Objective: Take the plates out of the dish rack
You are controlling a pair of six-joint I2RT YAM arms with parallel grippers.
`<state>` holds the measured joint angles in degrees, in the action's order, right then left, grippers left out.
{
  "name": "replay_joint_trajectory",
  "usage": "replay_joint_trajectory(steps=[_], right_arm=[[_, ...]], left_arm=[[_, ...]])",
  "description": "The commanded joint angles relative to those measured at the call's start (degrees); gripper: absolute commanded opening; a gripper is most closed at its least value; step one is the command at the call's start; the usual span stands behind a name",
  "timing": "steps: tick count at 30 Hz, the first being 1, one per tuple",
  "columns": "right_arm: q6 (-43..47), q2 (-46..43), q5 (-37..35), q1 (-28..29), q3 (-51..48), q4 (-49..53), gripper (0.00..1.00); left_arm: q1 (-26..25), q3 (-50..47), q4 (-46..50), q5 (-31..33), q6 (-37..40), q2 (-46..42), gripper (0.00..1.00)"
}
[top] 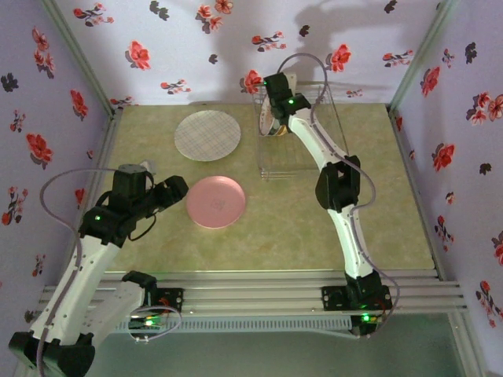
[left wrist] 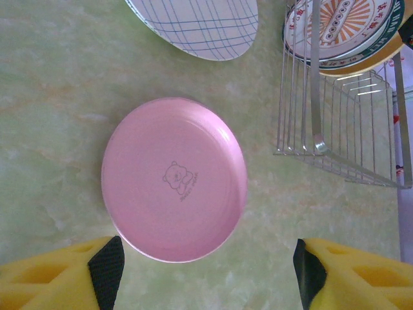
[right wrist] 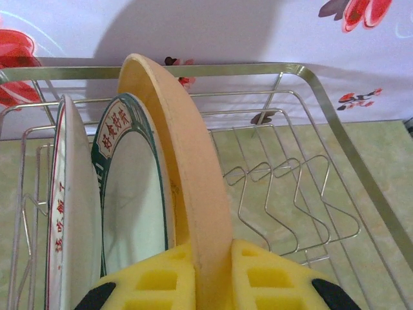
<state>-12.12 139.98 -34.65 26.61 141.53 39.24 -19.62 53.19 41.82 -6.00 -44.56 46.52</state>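
A pink plate (top: 215, 201) (left wrist: 174, 179) lies flat on the table, and a checked plate (top: 207, 135) (left wrist: 203, 26) lies behind it. The wire dish rack (top: 302, 133) (left wrist: 342, 123) (right wrist: 303, 194) holds three upright plates. My right gripper (top: 277, 100) (right wrist: 213, 278) is shut on the rim of the orange-yellow plate (right wrist: 184, 161), which stands in the rack. Beside it stand a white plate with a green rim (right wrist: 132, 200) and another white plate (right wrist: 74, 219). My left gripper (top: 169, 191) (left wrist: 210, 271) hangs open well above the near edge of the pink plate, holding nothing.
Flowered walls (top: 236, 39) enclose the table on three sides. The rack's empty wire slots (right wrist: 290, 194) lie to the right of the orange-yellow plate. Bare table (top: 314, 228) stretches in front of the rack.
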Motion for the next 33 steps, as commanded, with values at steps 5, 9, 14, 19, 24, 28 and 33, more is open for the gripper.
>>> replay_joint_trajectory(steps=[5,9,14,19,24,28,33], right_arm=[[4.59,0.97,-8.8,2.77,3.51,-3.51,0.01],[8.37,1.17,-14.21,3.94,4.82,-4.84,0.0],[13.12,1.43,-19.05,4.67,5.85,-6.18,0.0],[15.89,1.41,-21.45,4.77,6.2,-7.02,0.0],[18.66,1.34,-23.28,4.77,6.47,-8.1,0.0],[21.88,1.06,-25.22,4.74,6.69,-9.32,0.0],[24.52,0.62,-27.04,4.45,6.73,-9.54,0.0]], left_arm=[[-0.03,-0.18,-0.51,0.46,1.54,0.13,0.74],[-0.14,-0.02,-0.77,0.46,1.54,0.45,0.74],[-0.08,0.25,-0.86,0.33,1.52,0.76,0.74],[-0.14,0.42,-0.95,0.29,1.59,0.92,0.74],[-0.08,0.86,-0.95,0.24,1.75,1.2,0.74],[-0.18,1.2,-0.95,0.29,1.95,1.29,0.74],[-0.13,1.56,-0.95,0.23,2.21,1.5,0.74]])
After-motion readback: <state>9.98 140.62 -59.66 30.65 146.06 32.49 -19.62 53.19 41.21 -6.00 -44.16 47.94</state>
